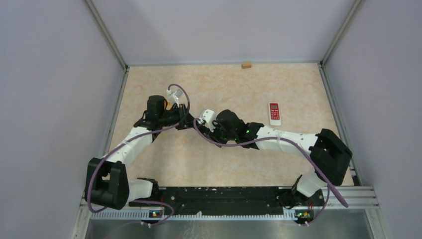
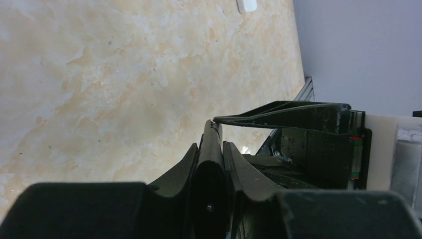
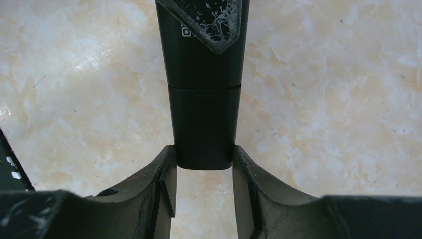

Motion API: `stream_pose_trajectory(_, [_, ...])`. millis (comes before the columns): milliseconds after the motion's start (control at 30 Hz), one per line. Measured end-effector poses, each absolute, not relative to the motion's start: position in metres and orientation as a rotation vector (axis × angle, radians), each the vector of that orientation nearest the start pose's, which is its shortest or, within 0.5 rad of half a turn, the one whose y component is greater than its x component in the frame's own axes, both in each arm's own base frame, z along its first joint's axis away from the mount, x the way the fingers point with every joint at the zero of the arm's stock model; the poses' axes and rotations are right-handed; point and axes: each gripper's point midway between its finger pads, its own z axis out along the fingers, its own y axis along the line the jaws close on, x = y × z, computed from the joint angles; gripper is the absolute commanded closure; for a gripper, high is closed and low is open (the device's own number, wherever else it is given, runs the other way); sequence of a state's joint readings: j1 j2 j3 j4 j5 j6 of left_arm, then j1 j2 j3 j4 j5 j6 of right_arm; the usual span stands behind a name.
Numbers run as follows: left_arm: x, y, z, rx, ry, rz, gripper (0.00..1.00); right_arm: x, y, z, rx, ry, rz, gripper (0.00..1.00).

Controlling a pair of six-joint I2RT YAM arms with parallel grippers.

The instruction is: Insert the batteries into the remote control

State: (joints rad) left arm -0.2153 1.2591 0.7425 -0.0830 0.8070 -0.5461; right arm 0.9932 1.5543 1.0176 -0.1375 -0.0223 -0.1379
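A black remote control [image 3: 204, 99] is held in the air between my two grippers, above the middle of the table. My right gripper [image 3: 204, 157] is shut on its near end, the fingers pressing both sides. My left gripper [image 2: 214, 144] is shut on the same remote [image 2: 211, 159], seen edge-on between its fingers. In the top view the two grippers meet nose to nose, left gripper [image 1: 183, 118] and right gripper [image 1: 201, 122], and the remote is mostly hidden between them. A finger of the left gripper [image 3: 211, 20] overlaps the remote's far part. No batteries are in view.
A white remote with a red face [image 1: 274, 113] lies on the table at the right; its end shows in the left wrist view [image 2: 247, 5]. A small brown block [image 1: 246, 64] sits at the back edge. Grey walls enclose the marbled table [image 1: 224, 89].
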Motion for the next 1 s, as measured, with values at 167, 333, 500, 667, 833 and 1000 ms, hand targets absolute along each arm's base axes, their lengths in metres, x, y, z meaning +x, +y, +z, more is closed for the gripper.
stream_pose_trajectory(167, [0.2716,-0.2052,0.1662,0.120,2.267,-1.316,1.00,0.2342,0.3569,0.1141,-1.244,1.936,0.479,0.75])
stream_pose_trajectory(333, [0.2713,-0.2060,0.1645,0.114,2.283,-1.334,1.00,0.2333,0.3561,0.1127,-1.241,1.949,0.480,0.75])
stream_pose_trajectory(500, [0.2709,-0.2069,0.1662,0.124,2.275,-1.345,1.00,0.2333,0.3561,0.1134,-1.239,1.953,0.480,0.74])
stream_pose_trajectory(667, [0.2712,-0.2080,0.1686,0.146,2.257,-1.354,1.00,0.2346,0.3573,0.1146,-1.239,1.953,0.477,0.74])
stream_pose_trajectory(833, [0.2709,-0.2075,0.1671,0.167,2.246,-1.353,1.00,0.2350,0.3577,0.1131,-1.244,1.962,0.472,0.73])
stream_pose_trajectory(1000, [0.2697,-0.2090,0.1660,0.177,2.243,-1.354,1.00,0.2339,0.3564,0.1133,-1.251,1.973,0.469,0.71])
